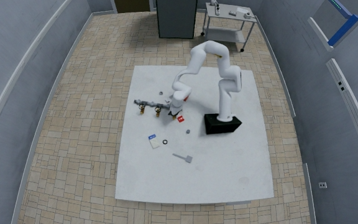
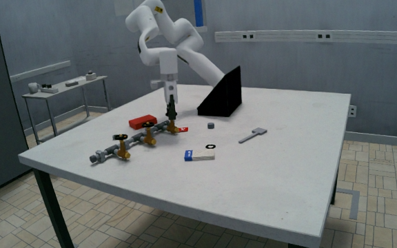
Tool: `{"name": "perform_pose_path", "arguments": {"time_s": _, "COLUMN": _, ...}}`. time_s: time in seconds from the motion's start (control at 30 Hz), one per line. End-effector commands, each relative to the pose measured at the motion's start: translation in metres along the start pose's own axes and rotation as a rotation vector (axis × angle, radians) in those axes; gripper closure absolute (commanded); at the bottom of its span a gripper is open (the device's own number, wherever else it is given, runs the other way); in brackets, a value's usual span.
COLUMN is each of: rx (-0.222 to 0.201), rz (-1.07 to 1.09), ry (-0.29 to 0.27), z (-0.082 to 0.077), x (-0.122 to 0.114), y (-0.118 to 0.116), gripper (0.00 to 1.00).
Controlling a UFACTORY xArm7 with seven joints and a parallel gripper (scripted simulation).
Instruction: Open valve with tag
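Observation:
A grey pipe [image 2: 129, 141] lies on the white table with three brass valves on it. The left valve [image 2: 120, 145] and the middle valve [image 2: 148, 132] have black handwheels. The right valve [image 2: 171, 127] has a small red tag [image 2: 183, 129] lying beside it; in the overhead view the tag [image 1: 181, 119] lies just right of the valve. My gripper [image 2: 171, 114] points straight down over the right valve and is shut on its handwheel. The handwheel is hidden by the fingers. In the overhead view my gripper [image 1: 173, 113] covers that valve.
A red block [image 2: 143, 121] lies behind the pipe. A white and blue box [image 2: 199, 155], a black ring [image 2: 210, 146], a small grey cylinder [image 2: 211, 125] and a grey scraper [image 2: 252, 134] lie on the table. The arm's black base [image 2: 222, 93] stands behind.

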State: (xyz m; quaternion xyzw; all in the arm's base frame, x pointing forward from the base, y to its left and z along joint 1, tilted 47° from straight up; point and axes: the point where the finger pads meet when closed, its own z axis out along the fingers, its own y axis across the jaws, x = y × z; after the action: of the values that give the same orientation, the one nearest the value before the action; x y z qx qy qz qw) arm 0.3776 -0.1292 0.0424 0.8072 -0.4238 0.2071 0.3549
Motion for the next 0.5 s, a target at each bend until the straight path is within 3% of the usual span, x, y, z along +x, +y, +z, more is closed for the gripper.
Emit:
{"name": "perform_pose_path", "arguments": {"time_s": 0.0, "rx": -0.001, "rz": -0.225, "ry": -0.01, "z": -0.0014, "x": 0.0, "y": -0.0019, "gripper": 1.0}}
{"name": "perform_pose_path", "arguments": {"time_s": 0.33, "rx": 0.004, "rz": -0.843, "ry": -0.005, "z": -0.0014, "x": 0.0, "y": -0.0019, "gripper": 1.0}}
{"name": "perform_pose_path", "arguments": {"time_s": 0.4, "rx": 0.004, "rz": -0.843, "ry": -0.005, "z": -0.0014, "x": 0.0, "y": -0.0019, "gripper": 1.0}}
{"name": "perform_pose_path", "arguments": {"time_s": 0.47, "rx": 0.004, "rz": -1.025, "ry": -0.01, "z": -0.0014, "x": 0.0, "y": -0.0019, "gripper": 1.0}}
